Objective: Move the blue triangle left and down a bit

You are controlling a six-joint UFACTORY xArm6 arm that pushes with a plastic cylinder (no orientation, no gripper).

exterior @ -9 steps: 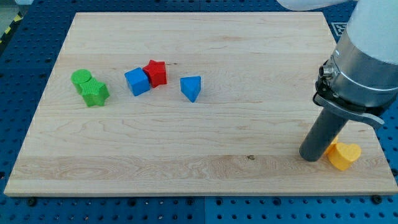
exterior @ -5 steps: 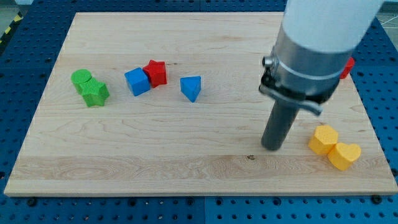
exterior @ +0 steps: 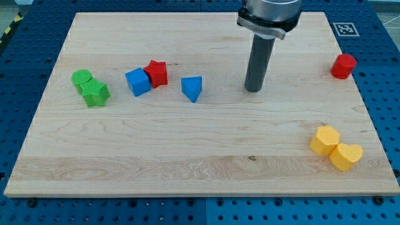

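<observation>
Contact has not been made: my tip (exterior: 253,89) stands on the surface (exterior: 187,156) in its upper middle part, to the view's right of the blue triangle (exterior: 192,88) and near it, with bare wood between the two. The tool is a plain dark rod, so it has no jaws to be wide or narrow and it holds nothing.

The blue triangle lies a little left of the surface's centre, toward the top edge. Just to its left sit the red star (exterior: 156,72) and the blue cube (exterior: 138,82), touching each other; further toward the left edge are two green blocks (exterior: 89,87), pressed together, whose shapes I cannot quite make out. A red cylinder (exterior: 343,65) is near the right edge, and two yellow blocks (exterior: 336,148) sit near the bottom right corner.

To do this push well, I judge the tip should first go slightly up, so it meets the triangle on its upper right side, then drive diagonally toward the bottom left corner. Keep the stroke short. A centred contact matters, since an off-centre shove on a slanted face would likely spin the block or let it slip past, perhaps into the blue cube.
</observation>
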